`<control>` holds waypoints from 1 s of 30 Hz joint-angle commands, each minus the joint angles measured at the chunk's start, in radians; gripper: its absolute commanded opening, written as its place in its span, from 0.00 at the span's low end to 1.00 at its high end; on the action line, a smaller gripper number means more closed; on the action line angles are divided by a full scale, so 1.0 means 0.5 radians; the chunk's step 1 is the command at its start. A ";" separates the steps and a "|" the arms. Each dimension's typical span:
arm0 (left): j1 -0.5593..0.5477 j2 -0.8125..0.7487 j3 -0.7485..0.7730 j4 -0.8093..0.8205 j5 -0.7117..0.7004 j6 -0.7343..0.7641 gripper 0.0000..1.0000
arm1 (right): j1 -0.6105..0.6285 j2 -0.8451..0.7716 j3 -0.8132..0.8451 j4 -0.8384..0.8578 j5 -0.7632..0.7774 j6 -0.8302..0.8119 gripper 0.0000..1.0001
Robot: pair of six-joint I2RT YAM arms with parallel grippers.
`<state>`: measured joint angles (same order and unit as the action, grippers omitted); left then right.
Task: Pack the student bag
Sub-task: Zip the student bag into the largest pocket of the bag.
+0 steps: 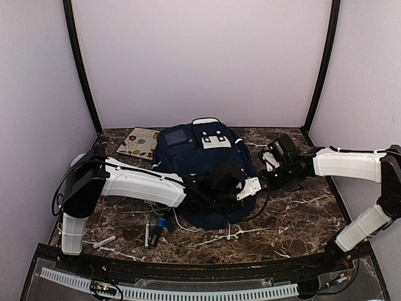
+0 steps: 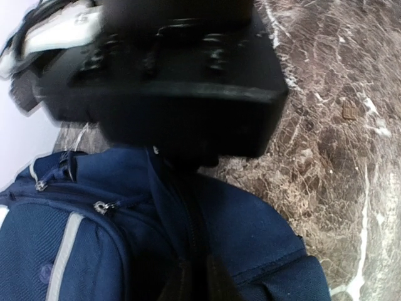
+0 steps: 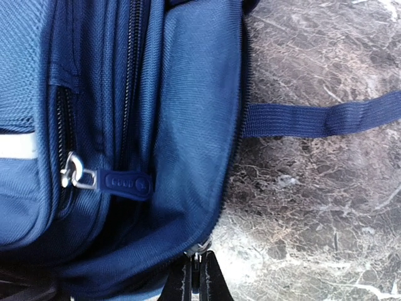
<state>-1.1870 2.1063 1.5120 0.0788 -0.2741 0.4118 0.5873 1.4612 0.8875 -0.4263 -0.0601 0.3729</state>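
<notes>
The student bag [image 1: 199, 164], navy with white trim, lies flat on the marble table [image 1: 301, 213]. Both grippers meet at its right edge. My left gripper [image 2: 194, 285] reaches across the bag, and its dark fingers are shut on a fold of navy fabric along a zipper seam [image 2: 191, 226]. My right gripper [image 3: 198, 279] is shut on a small metal zipper slider [image 3: 200, 246] at the bag's edge. A blue rubber zipper pull [image 3: 125, 183] hangs free on another zipper. In the top view the left gripper [image 1: 255, 186] and right gripper [image 1: 270, 179] almost touch.
A patterned notebook [image 1: 139, 143] lies at the bag's back left. Pens and markers [image 1: 153, 232] and a red-tipped one [image 1: 108, 239] lie near the front left with a white cable. A blue strap [image 3: 319, 118] trails over the table right of the bag.
</notes>
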 commanded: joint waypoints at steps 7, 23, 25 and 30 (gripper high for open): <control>0.015 -0.392 -0.501 0.328 -0.172 0.160 0.00 | -0.213 -0.154 0.009 -0.202 0.281 0.002 0.00; -0.003 -1.210 -1.254 0.313 0.495 0.161 0.00 | -0.308 0.290 0.731 -0.420 0.734 -0.297 0.00; -0.006 -1.217 -1.263 0.307 0.515 0.160 0.00 | -0.345 0.347 0.806 -0.413 0.743 -0.312 0.00; -0.014 -1.226 -1.264 0.334 0.564 0.158 0.00 | -0.390 0.456 0.938 -0.388 0.685 -0.337 0.00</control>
<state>-1.1679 1.5665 0.9119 0.3244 -0.0895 0.4831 0.5213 1.6577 1.2869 -0.6769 -0.0181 0.2062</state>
